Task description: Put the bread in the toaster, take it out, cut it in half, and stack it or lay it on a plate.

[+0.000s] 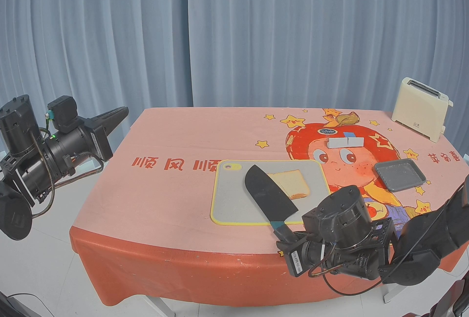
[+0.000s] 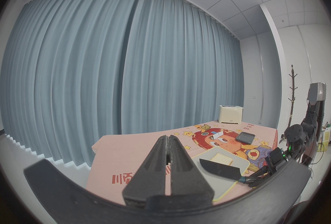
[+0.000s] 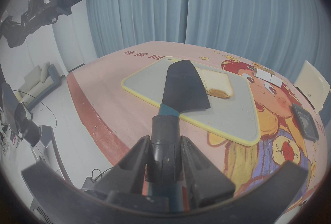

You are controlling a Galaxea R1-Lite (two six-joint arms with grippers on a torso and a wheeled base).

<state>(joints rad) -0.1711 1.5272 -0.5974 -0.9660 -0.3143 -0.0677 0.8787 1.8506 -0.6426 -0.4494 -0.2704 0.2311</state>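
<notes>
**A:** where's the bread (image 1: 291,184) at?

**B:** flat on the board (image 1: 234,208), looks uncut, well apart from the toaster (image 1: 421,108) and plate (image 1: 399,174). Right gripper (image 3: 166,152) is clamped on the knife (image 1: 269,198) handle, blade over part of the slice. Left gripper (image 2: 168,142) is pinched together on nothing, off to the table's side.

**A:** handling tips?

**B:** probably light, soft and squishy imo. Cut straight down, then pinch the halves gently by the crust.

Matt black knife (image 1: 269,196), smooth plastic cutting board (image 1: 234,208), cloth table cover (image 1: 166,196).
</notes>
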